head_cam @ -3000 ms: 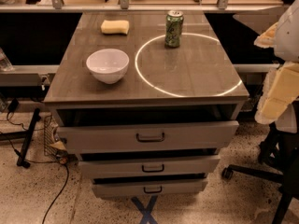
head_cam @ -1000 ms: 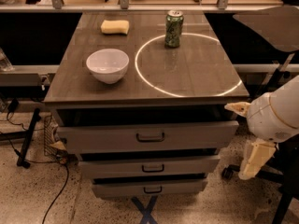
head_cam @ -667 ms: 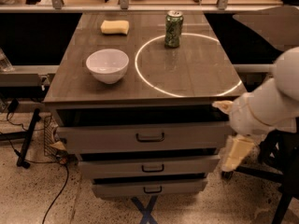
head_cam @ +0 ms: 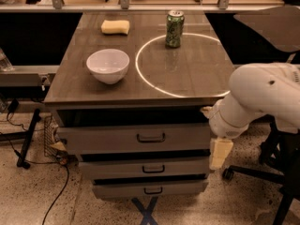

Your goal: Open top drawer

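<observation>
- Approach step: the gripper [head_cam: 220, 153] hangs at the right end of the top drawer [head_cam: 108, 139]; it is open.
- The drawer sits just under the tabletop [head_cam: 197, 78], apparently barely out.
- Next, I judge: move left to the bar handle [head_cam: 151, 138], grasp it, pull nearward.

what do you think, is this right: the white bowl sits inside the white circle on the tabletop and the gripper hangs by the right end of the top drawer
Not quite. The camera view shows the white bowl outside the white circle, to its left on the tabletop. The rest holds: the gripper hangs by the right end of the top drawer.
</observation>
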`<state>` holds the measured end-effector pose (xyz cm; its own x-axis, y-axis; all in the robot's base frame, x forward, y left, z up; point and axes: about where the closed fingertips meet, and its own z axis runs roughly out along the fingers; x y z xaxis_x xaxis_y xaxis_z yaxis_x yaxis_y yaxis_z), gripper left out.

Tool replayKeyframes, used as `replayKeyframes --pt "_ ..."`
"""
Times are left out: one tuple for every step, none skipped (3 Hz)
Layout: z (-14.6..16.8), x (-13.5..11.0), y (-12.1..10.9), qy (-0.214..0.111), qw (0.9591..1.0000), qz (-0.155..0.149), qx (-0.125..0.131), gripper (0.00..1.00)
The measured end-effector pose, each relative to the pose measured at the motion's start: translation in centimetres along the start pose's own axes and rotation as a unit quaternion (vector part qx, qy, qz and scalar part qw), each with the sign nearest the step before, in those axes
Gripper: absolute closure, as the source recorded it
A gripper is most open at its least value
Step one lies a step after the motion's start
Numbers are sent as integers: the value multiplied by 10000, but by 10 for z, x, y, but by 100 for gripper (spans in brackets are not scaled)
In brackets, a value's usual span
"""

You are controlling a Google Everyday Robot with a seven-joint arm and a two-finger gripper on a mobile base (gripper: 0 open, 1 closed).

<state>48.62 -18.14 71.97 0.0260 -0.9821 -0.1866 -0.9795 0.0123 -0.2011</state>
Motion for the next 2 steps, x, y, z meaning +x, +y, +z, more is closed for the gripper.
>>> replayKeyframes --pt "21 5 -2 301 9995 -109 -60 0" --pt "35 10 -5 487 9987 -163 -61 24"
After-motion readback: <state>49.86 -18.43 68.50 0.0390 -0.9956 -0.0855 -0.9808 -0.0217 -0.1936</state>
